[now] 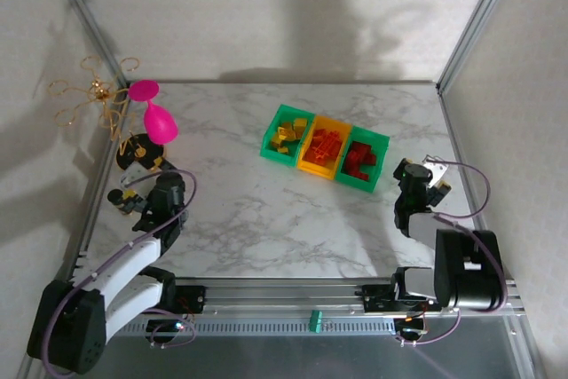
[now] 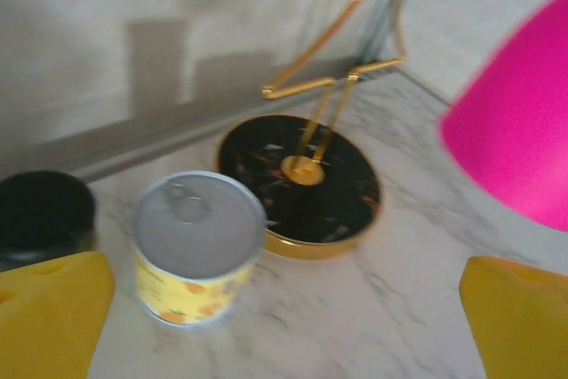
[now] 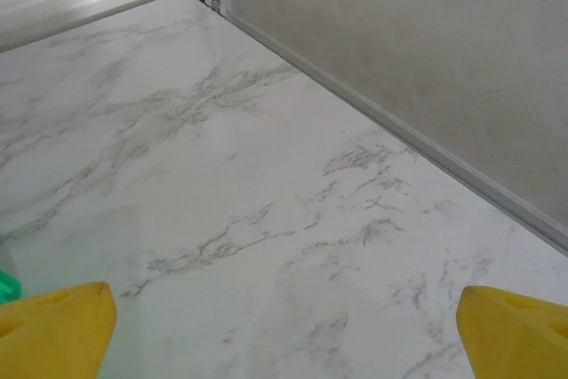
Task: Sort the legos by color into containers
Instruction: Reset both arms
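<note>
Now, three containers (image 1: 280, 158) (legos (image 1: 322, 146) inside, colour-sorted), left hand (image 2: 284, 308) and right hand (image 3: 284, 317) both spread, empty.

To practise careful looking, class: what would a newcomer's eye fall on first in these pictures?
First, the row of three containers, two green flanking one orange, in the middle of the marble table, holding yellow, orange and red legos. Next, the bright pink object beside a gold wire stand at the far left corner.
</note>
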